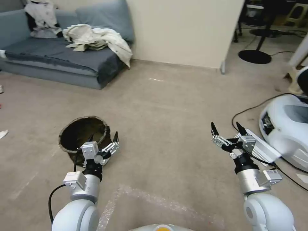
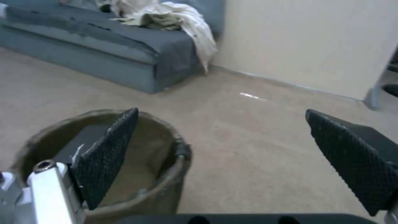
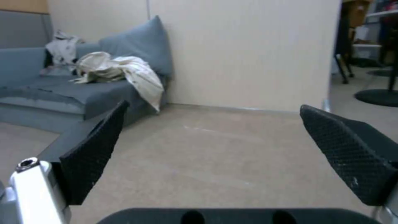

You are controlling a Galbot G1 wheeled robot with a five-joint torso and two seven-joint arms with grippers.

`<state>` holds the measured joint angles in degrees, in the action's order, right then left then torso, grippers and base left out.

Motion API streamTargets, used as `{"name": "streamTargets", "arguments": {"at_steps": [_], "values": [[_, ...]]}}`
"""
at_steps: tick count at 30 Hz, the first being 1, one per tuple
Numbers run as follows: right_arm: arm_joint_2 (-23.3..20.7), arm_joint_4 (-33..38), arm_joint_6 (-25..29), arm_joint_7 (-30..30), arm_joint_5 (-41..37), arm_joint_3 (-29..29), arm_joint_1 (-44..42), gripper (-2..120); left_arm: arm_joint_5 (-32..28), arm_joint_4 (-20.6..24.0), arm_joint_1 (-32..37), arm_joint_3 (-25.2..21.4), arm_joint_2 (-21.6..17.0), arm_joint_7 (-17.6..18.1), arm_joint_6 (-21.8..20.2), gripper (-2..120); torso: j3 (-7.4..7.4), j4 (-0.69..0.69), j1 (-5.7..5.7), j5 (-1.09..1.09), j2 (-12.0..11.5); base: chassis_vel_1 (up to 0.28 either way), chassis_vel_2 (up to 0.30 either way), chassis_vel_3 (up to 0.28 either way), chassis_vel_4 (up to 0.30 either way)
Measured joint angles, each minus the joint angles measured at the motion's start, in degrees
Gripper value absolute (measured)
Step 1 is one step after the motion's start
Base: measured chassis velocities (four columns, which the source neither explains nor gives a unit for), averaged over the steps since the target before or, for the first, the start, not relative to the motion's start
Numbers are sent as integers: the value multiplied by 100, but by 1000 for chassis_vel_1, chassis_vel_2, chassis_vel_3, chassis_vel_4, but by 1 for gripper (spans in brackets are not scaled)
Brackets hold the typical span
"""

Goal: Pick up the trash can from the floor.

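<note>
The trash can stood upright on the floor, ahead and to the robot's left, mouth up. The left gripper hung with fingers spread at the can's near rim, one finger over the opening and the other outside. The right gripper, also spread, was well apart, so the left arm was clearly nearer.

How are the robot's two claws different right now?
The left gripper hangs right at the trash can, one finger over its rim, while the right gripper is out over bare floor, well away from the can. In its wrist view, the left gripper has the trash can before it; the right gripper faces carpet and wall. Both are open and hold nothing.
</note>
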<state>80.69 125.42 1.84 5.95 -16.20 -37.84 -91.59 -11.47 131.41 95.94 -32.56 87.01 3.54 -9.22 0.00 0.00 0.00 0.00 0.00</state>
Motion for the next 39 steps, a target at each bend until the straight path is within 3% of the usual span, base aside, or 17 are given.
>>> {"name": "streamTargets", "arguments": {"at_steps": [39], "values": [[28,-170,429,390,-36,-33,4,100,68,-52,3,27,-3,143,96,100,0,1,0,0,0,78,73,76,80]]}}
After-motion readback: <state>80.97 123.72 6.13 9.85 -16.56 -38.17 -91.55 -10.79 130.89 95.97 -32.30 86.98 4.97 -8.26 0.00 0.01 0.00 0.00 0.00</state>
